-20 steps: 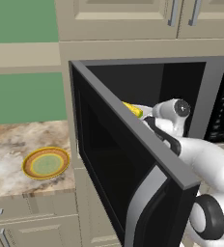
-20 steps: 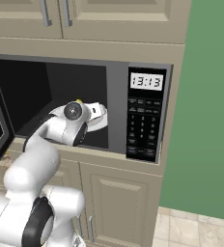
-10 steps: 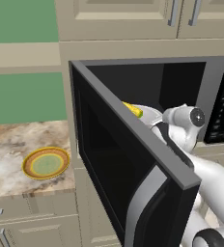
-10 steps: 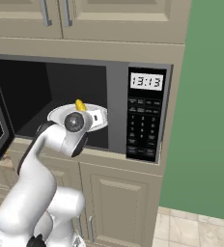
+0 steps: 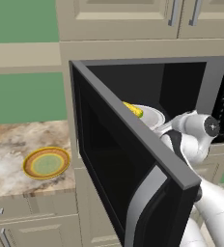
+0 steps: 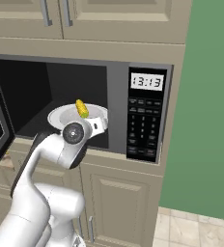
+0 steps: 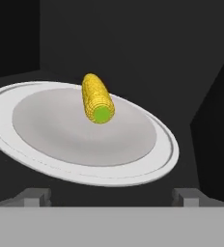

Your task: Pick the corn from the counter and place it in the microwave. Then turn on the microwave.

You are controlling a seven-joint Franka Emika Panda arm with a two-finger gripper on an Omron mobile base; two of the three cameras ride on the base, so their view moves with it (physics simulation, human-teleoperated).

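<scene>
Gripper (image 7: 111,195) spread wide, empty, level before turntable plate (image 7: 147,159); corn (image 7: 97,99) lying on it.

bumpy corn (image 7: 97,99), smooth white plate (image 7: 147,159)

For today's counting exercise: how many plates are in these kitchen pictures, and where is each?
2. A white turntable plate sits inside the open microwave, with the corn lying on it. A yellow-rimmed green plate rests on the counter.

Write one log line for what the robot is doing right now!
stage: corn placed | corn: lying on white turntable plate inside microwave | tool: open, holding nothing | microwave door: open
</scene>
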